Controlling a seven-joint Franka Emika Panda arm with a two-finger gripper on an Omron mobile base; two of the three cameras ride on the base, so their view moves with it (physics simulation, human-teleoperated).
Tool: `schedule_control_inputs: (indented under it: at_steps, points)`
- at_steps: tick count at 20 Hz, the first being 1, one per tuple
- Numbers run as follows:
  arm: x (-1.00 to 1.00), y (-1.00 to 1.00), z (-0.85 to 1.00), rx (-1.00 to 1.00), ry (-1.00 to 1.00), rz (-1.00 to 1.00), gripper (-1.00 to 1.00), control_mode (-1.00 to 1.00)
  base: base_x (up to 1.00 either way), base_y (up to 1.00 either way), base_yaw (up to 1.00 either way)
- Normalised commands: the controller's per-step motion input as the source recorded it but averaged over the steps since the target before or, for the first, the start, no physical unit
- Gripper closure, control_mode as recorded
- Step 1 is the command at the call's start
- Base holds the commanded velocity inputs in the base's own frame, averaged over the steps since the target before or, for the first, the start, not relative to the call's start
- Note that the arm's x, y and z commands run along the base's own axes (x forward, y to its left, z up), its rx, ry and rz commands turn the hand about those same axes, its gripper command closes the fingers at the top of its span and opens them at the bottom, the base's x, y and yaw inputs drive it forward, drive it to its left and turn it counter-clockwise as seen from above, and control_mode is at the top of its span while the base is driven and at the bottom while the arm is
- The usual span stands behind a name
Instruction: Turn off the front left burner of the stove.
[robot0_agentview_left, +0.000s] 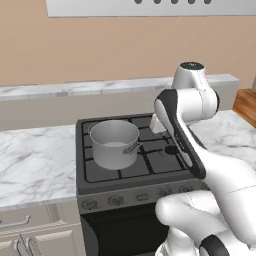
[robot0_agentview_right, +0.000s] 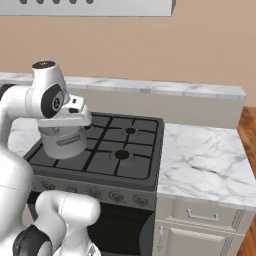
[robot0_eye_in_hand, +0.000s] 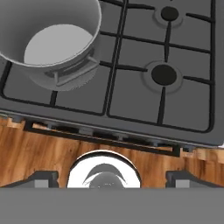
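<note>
Now our gripper hangs over the stove, fingers wide apart, holding nothing; reaching down for the knobs, we might clip the pot.

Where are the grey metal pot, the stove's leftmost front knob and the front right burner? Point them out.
Grey metal pot (robot0_agentview_left: 114, 145): left base view, side wall.
Leftmost front knob (robot0_agentview_left: 90, 204): left base view, knob face.
Front right burner (robot0_eye_in_hand: 163, 74): hand view, dark cap.

- The white arm rises folded, elbow high, its forearm bent back above the stove.
- The gripper points down over the stove's front edge, fingertips spread wide, holding nothing.
</note>
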Motion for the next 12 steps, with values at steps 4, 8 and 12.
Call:
schedule_control_inputs:
  at_steps: [4, 8, 12]
  points:
    - [-0.83, 0.33, -0.25, -0.05, -0.07, 0.12, -1.00, -1.00, 0.00, 0.00, 0.00]
    - [-0.58, 0.26, -0.20, -0.01, -0.02, 0.10, -1.00, -1.00, 0.00, 0.00, 0.00]
    - [-0.56, 0.20, -0.26, 0.00, 0.00, 0.10, -1.00, -1.00, 0.00, 0.00, 0.00]
